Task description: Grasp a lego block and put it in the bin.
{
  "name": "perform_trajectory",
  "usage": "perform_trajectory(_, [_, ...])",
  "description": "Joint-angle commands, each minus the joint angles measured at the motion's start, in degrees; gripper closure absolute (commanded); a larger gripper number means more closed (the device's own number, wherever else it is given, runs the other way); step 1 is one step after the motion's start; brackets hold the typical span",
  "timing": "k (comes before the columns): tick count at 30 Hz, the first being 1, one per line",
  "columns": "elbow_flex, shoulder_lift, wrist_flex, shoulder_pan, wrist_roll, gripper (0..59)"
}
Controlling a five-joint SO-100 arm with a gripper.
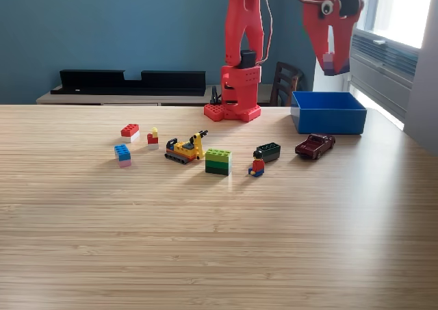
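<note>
My red gripper [330, 58] hangs pointing down at the upper right of the exterior view, well above the blue bin [328, 120]. It is shut on a small lilac lego block [329, 64] held at its tips, directly over the bin's open top. The bin stands on the wooden table to the right of the arm's red base [233, 109]. I cannot see anything inside it from this angle. Loose blocks lie mid-table: a green one [218, 161], a dark one [268, 151], a red-and-white one [129, 132] and a blue-and-pink one [122, 155].
A yellow toy digger [186, 148], a small figure [257, 164], a dark red toy car [315, 146] and a small red-and-yellow piece [152, 139] also lie on the table. A long black tray [130, 82] sits on a shelf behind, with a chair [286, 83] beside it.
</note>
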Motion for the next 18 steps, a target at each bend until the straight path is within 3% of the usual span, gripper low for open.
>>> perform_trajectory(1, [2.37, 4.75, 2.46, -13.45, -1.49, 58.6])
perform_trajectory(18, [17.84, 4.66, 2.37, -33.05, -8.26, 58.6])
